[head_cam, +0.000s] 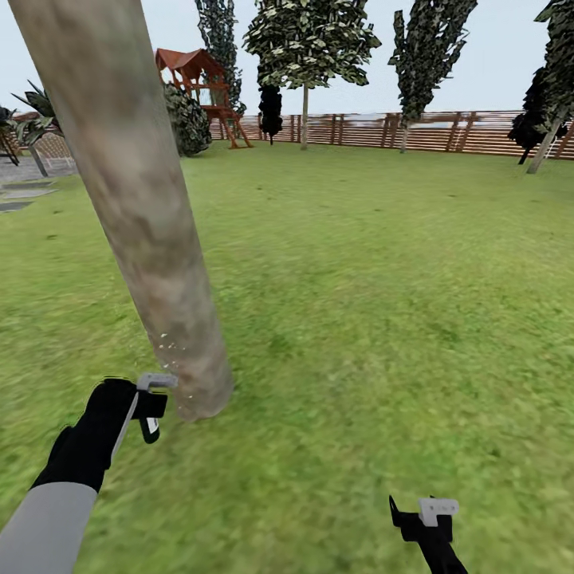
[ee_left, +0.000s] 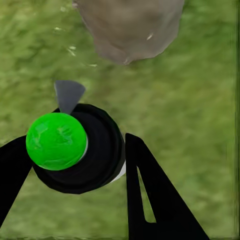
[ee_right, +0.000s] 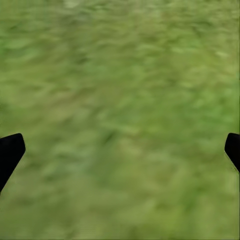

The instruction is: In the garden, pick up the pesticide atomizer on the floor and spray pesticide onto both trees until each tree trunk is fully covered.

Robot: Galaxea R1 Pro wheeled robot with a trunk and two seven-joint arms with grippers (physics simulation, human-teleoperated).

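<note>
Fingers (ee_left: 150, 200) of the left gripper (ee_left: 75, 165) pinch one atomizer (ee_left: 80, 150), its nozzle toward one mottled trunk (head_cam: 135, 207) just beyond, where droplets (head_cam: 169, 344) fleck the bark. Right fingers (ee_right: 11, 152) stand spread over bare grass (head_cam: 383, 279). Farther off stand one red play tower (head_cam: 199, 88) and one slatted fence (head_cam: 430, 131).

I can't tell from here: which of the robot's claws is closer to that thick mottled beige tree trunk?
Left. The left claw, gripping the black green-capped atomizer, sits right beside the thick mottled beige tree trunk at its base. The right claw hangs apart over grass.
</note>
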